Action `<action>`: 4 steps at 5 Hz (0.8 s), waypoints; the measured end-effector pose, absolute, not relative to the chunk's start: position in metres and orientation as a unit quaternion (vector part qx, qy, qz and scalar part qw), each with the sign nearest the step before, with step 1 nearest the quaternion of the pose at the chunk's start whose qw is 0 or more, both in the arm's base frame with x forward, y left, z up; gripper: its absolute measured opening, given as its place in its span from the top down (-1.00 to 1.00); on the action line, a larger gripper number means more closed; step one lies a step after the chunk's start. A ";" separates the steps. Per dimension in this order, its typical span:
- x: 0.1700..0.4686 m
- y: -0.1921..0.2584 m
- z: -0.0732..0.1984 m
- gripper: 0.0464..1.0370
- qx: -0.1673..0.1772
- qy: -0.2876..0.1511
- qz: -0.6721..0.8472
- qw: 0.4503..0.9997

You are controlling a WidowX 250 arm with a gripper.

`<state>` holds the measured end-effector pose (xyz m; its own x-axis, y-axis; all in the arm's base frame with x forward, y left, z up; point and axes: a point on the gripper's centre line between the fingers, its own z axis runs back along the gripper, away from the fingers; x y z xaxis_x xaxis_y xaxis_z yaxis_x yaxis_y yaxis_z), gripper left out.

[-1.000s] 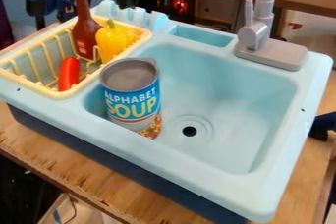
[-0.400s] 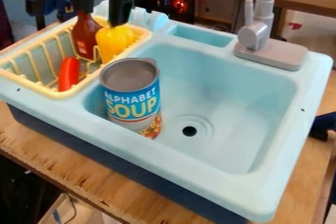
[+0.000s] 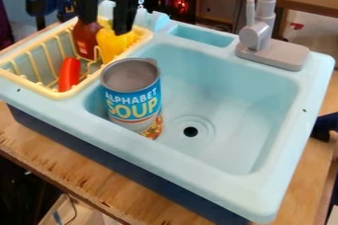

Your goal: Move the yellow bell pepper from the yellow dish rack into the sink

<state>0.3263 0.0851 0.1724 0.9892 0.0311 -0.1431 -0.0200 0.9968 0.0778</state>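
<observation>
- The pincer (image 3: 104, 26) is at the upper left of the frame, pointing down over the far end of the yellow dish rack (image 3: 58, 94); its two fingers stand wide apart.
- Below it, side by side, are a dark red bottle (image 3: 86, 44) and a yellow pepper (image 3: 113, 45). One finger covers the bottle's upper part and the other overlaps the pepper's top; whether either touches cannot be told.
- The bottle looks like stiff, hollow plastic: probably light, rather smooth and apt to slip or turn, unlikely to break. Its body, just under the shoulder, seems the steadiest hold.
- The pepper looks light too, firm or slightly giving, with a rounded, glossy skin that could roll out of a shallow pinch. A hold across its widest part, fingers low on both sides, should serve better than the small top.
- The bottle stands upright in the rack, its long axis close to vertical and its base down among the wires.
- The pepper is also roughly upright, its narrow top uppermost and its long axis up and down.
- Nearer in the rack, a red sausage-shaped toy (image 3: 69, 73) points up and slightly right, at the left of the frame.
- A soup can (image 3: 134, 101) stands, leaning slightly, in the pale blue sink (image 3: 300, 120), left of the drain (image 3: 190, 131); the sink rests on the wooden table (image 3: 39, 152).
</observation>
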 end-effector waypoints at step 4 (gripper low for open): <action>0.346 0.070 0.164 -0.33 0.001 0.011 -0.032 0.999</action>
<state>0.3457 0.0700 0.1644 0.9977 -0.0633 -0.0227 0.0634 0.9980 0.0019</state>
